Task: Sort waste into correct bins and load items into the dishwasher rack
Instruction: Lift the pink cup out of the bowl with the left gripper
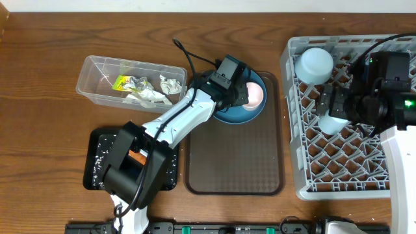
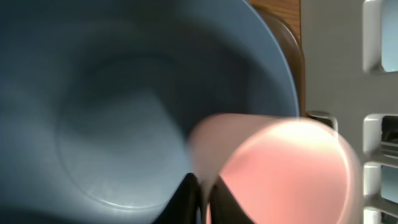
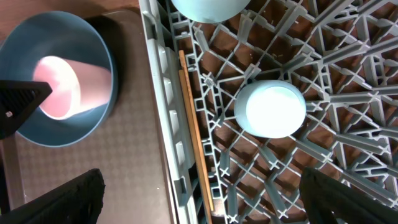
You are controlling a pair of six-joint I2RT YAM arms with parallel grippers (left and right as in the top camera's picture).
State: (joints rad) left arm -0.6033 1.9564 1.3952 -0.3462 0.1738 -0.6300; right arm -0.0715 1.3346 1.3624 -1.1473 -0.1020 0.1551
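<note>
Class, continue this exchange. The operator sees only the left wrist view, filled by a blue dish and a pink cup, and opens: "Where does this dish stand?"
Observer: The blue dish stands on the middle of the far end of a brown tray.
Operator: What is already in the rack?
Observer: A pale bowl and a light-blue cup, both upside down.
Operator: Where is the right claw?
Observer: The right claw hangs open above the rack, over that light-blue cup.
</note>
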